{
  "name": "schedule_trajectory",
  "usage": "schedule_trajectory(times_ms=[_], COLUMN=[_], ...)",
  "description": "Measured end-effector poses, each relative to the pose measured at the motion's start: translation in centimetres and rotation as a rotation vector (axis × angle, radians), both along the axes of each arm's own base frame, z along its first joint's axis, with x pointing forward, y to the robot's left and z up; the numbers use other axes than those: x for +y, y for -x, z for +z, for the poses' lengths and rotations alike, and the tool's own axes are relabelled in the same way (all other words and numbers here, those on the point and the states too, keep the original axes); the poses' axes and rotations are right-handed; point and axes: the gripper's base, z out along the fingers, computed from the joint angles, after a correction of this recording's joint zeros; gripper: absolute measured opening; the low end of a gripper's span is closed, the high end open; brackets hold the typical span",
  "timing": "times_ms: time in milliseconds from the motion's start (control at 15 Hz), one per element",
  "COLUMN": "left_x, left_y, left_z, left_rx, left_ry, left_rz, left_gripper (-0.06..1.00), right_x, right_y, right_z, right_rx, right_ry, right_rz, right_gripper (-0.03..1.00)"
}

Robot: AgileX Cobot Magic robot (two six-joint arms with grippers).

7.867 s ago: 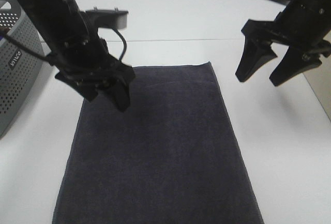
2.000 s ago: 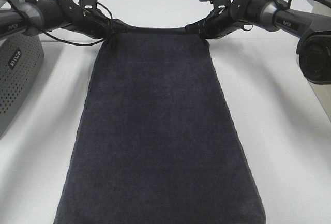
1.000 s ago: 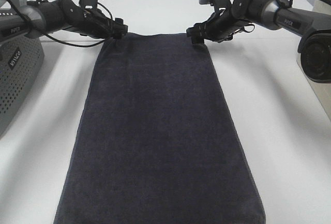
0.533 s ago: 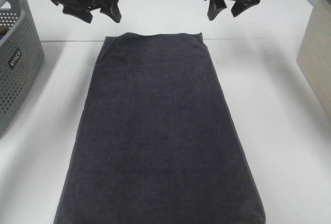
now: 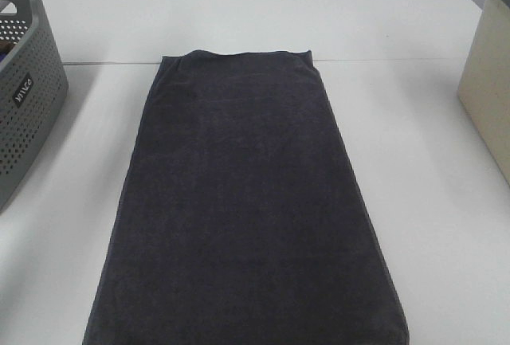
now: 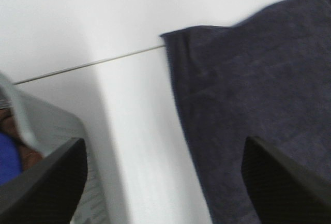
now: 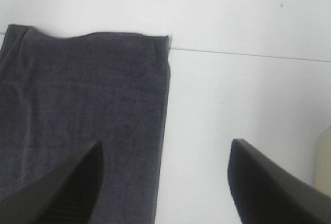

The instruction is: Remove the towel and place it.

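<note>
Both arms have lifted clear out of the overhead view, left gripper (image 6: 164, 182) and right gripper (image 7: 164, 182) spread and empty, leaving the dark charcoal terry towel (image 5: 243, 201) flat on the white table (image 5: 430, 201), seemingly placed.

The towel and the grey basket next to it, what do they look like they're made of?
The towel: probably terry cloth, dark and matte, with a fuzzy nap and a stitched hem. The grey basket: likely moulded plastic, smooth, with rows of small round holes and a rolled rim.
</note>
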Motion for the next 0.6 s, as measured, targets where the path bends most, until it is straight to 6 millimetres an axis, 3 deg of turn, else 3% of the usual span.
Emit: schedule_trajectory(times_ms=[133,333,533,600], left_x=[2.7,6.1,7.6,7.8], left_y=[1.0,3.8,9.1,13.8], left_z=[1.9,4.0,5.0,4.8], left_rx=[-0.029,-0.023,0.031,0.074], left_ry=[-0.019,-0.004,-0.009,-0.005], left_rz=[0.099,0.171,0.204,0.223], left_gripper=[0.77,0.77,0.77,0.77], right_x=[-1.4,-3.8,-4.8,-5.2], right_y=[1.5,3.9,8.7,13.1], right_z=[1.8,2.1,3.0,3.5], right_rx=[-0.027,0.023,0.068,0.087], right_ry=[0.042,0.065,0.085,0.080], right_rz=[-0.050,-0.100,-0.080,-0.066], right_gripper=[0.70,0.71,0.71,0.71])
